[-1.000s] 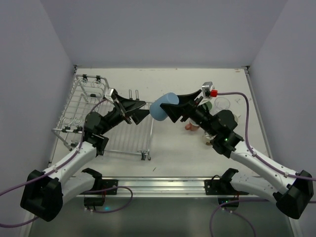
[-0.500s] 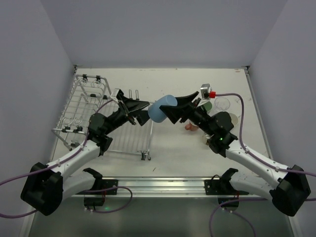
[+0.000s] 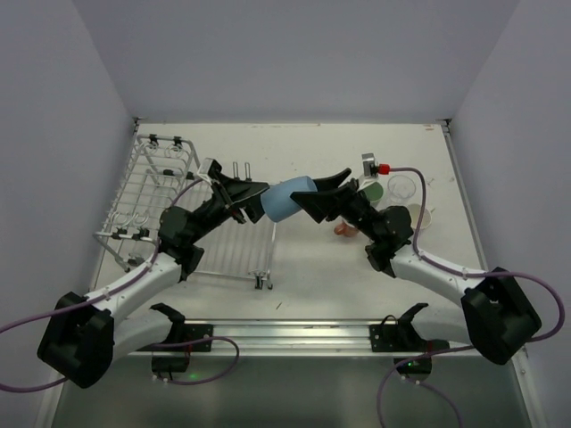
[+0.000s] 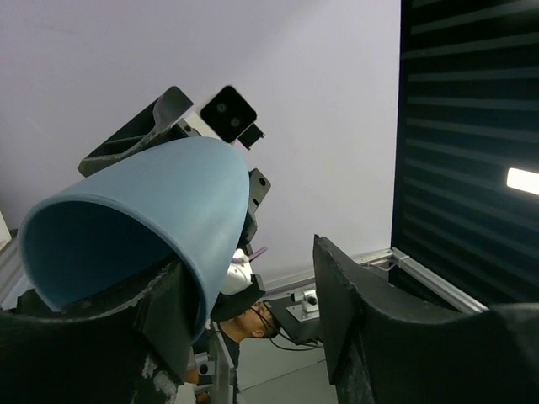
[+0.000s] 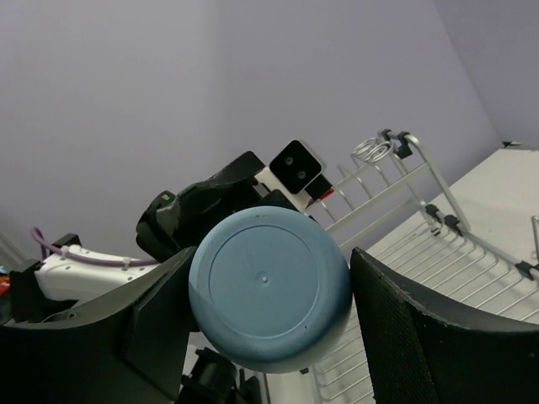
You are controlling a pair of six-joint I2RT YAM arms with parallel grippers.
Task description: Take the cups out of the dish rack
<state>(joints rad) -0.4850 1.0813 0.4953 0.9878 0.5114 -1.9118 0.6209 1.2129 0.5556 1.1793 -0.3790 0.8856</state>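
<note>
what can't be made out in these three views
Top external: the right arm covers part of the cups beside it, so their count is unclear.
Top external: the left arm covers part of the dish rack; cups left there could be hidden.
Left wrist: the blue cup hides whether the left pincer touches its rim.

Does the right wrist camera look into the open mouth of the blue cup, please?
No, the right wrist view shows the blue cup's closed, flat round base facing the camera, not its opening.
</note>
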